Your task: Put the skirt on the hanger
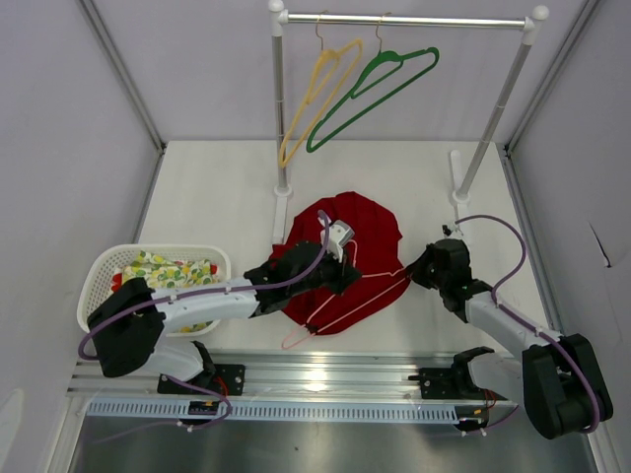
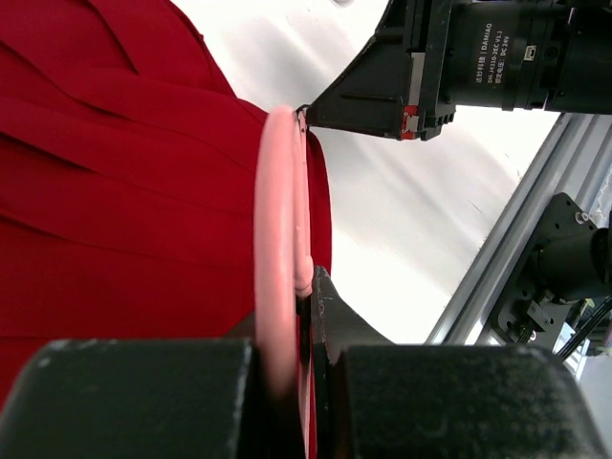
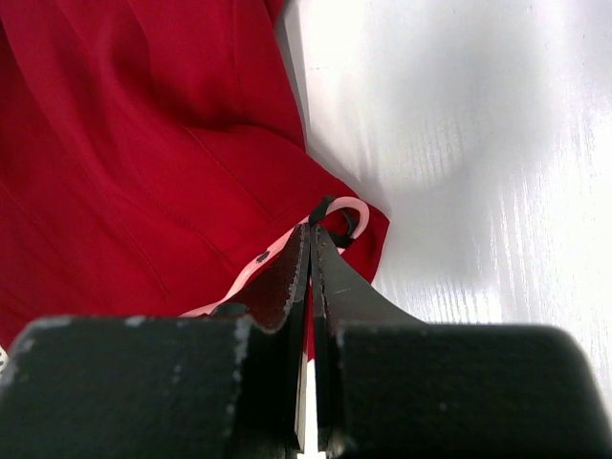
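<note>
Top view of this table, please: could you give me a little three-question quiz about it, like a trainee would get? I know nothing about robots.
1. True or false: the pink hanger hangs on the rail.
2. What lies in the white basket? A) a floral cloth B) shoes C) a book
3. How many hangers hang on the rail, and in which colours?
Key:
1. False. It lies on the red skirt, gripped by the left claw.
2. A.
3. Two: the yellow hanger and the green hanger.
</note>
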Controlling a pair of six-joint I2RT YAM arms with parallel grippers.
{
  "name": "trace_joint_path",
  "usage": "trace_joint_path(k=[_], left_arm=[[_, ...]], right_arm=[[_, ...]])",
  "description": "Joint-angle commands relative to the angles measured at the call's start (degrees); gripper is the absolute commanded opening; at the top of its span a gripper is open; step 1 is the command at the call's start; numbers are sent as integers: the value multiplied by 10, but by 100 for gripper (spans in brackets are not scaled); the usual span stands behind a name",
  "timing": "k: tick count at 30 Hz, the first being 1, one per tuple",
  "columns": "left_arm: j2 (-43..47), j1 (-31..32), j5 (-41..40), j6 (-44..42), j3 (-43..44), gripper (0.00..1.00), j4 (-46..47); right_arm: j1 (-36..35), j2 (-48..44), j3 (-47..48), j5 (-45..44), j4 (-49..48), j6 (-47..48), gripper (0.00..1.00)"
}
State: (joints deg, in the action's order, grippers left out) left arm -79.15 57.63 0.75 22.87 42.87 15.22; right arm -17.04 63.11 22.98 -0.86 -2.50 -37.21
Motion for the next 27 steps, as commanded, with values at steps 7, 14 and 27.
trace_joint_path(k=[7,14,27], left_arm=[[-38,0,57,1,21,0,0],[-60,0,43,0,51,0,2],[-67,-4,41,4,96,0,24]], right_arm=[[-30,-48,41,-23,14,6,0],[-37,-100,63,-25,83,7,0],[-37,-152,155,-30,185,31,0]])
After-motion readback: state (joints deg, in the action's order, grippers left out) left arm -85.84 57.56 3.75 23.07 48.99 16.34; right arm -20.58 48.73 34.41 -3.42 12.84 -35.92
